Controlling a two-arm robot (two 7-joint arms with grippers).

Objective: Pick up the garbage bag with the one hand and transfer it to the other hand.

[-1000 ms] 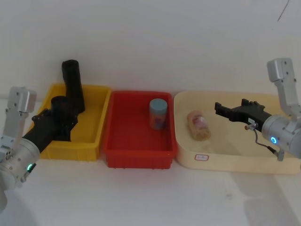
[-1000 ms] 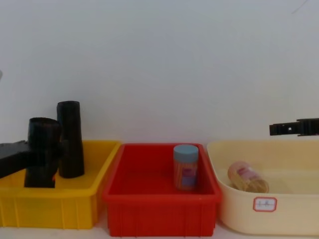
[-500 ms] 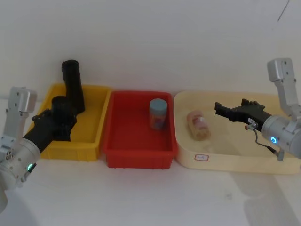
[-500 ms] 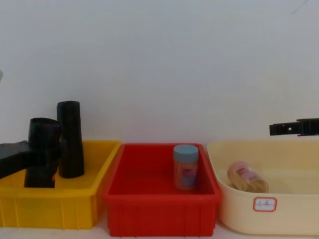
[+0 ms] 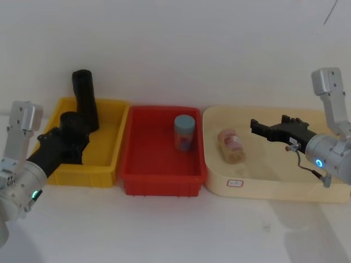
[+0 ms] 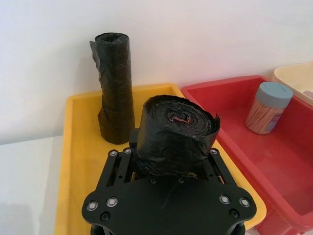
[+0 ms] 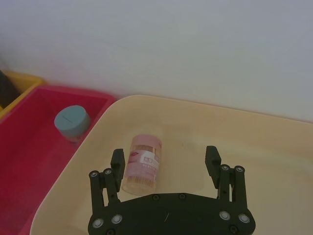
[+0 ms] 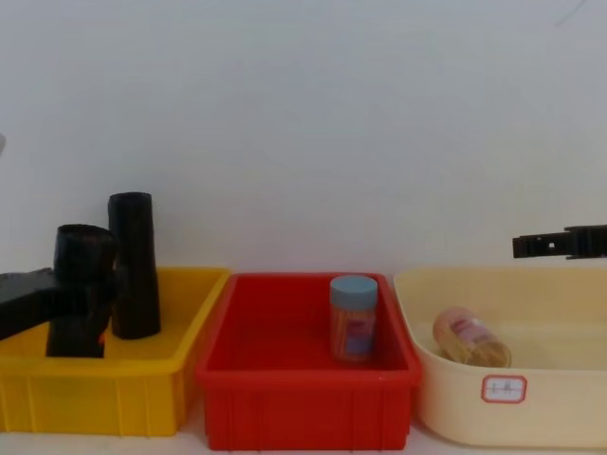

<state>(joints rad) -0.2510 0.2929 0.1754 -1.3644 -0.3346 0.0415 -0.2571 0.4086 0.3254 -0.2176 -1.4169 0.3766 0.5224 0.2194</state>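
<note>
The garbage bag (image 5: 70, 125), a black roll with a red spot at its core (image 6: 177, 128), stands at the near side of the yellow bin (image 5: 117, 138). My left gripper (image 5: 73, 140), on the green-lit arm, is shut on the roll, one finger against each side. It reaches in from the left at mid-height of the roll (image 8: 82, 265). My right gripper (image 5: 254, 126), on the blue-lit arm, hangs open above the cream tub (image 5: 274, 189), with nothing between its fingers (image 7: 117, 159).
A second, taller plain black roll (image 5: 85, 98) stands at the back of the yellow bin. A blue-lidded jar (image 5: 184, 132) stands in the red bin (image 5: 164, 178). A jar (image 5: 231, 145) lies on its side in the cream tub, under the right gripper.
</note>
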